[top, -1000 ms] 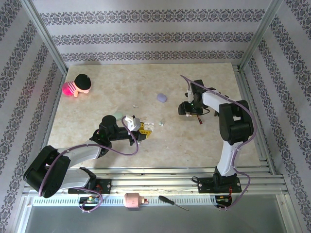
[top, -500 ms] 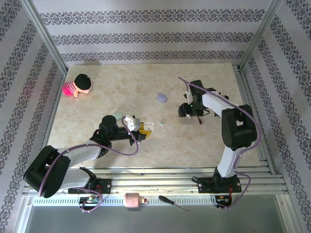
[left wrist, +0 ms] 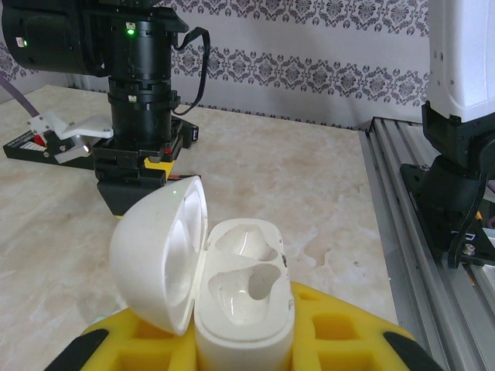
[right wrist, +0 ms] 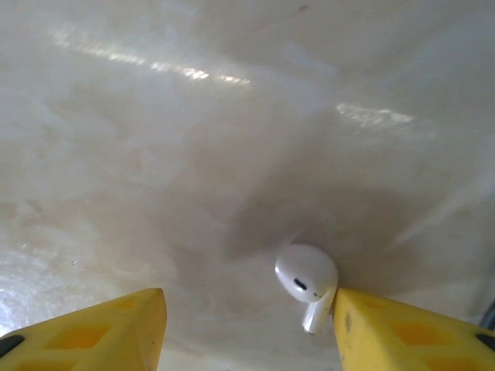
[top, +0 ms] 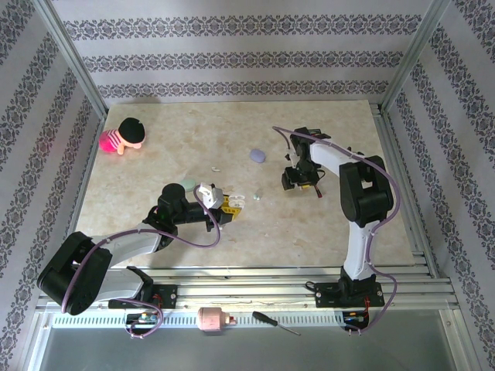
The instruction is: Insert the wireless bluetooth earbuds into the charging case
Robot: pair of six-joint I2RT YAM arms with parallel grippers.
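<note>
I'm clamping the open case [left wrist: 246, 305] in the left gripper [top: 223, 205]. The right gripper [right wrist: 247, 325] is standing with jaws apart, straddling an earbud [right wrist: 306, 277] lying on the table [right wrist: 155, 154] beside one finger.

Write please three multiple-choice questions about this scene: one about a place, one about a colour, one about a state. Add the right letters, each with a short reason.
1. Where does the white earbud lie?
A. inside a case
B. on the table, between the right gripper's fingers
C. lifted in the air

2. What colour is the charging case that the left gripper holds?
A. lavender
B. green
C. white

3. How is this case?
A. open, both sockets empty
B. shut
C. open, one earbud inside

Key: 1 B, it rests on the marble; 2 C, shell and lid are white; 3 A, the lid stands up and the sockets are bare.
</note>
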